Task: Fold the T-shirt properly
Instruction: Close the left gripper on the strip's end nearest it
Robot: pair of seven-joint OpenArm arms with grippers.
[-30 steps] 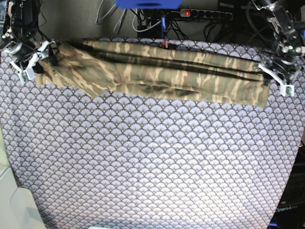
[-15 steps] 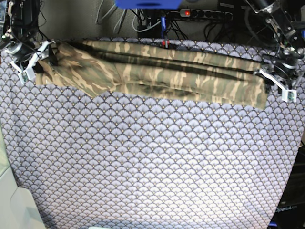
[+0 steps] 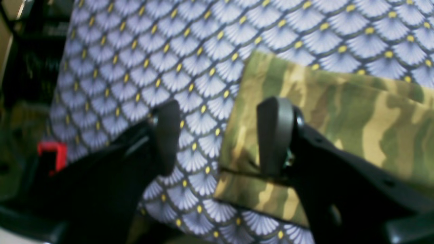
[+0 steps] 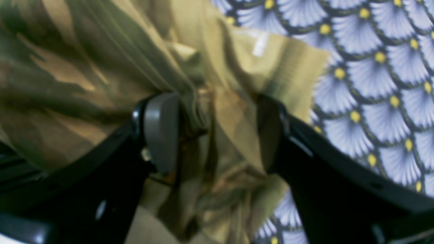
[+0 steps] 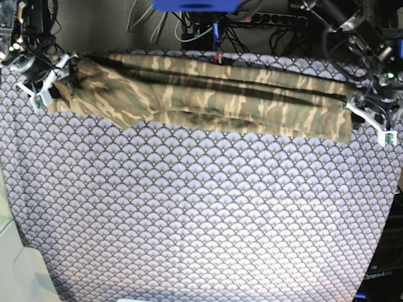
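A robotics lab: power strip (image 5: 272, 19), tangled cables (image 5: 160, 28) behind table.

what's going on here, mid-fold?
Two-arm rig folding a camouflage T-shirt, which lies as a long folded band across the far side of the purple scallop tablecloth. The right gripper straddles bunched cloth at one end, jaws apart; whether it actually pinches the cloth is unclear. The left gripper at the other end is open, holding nothing, one finger over the shirt's corner, the other over bare tablecloth.
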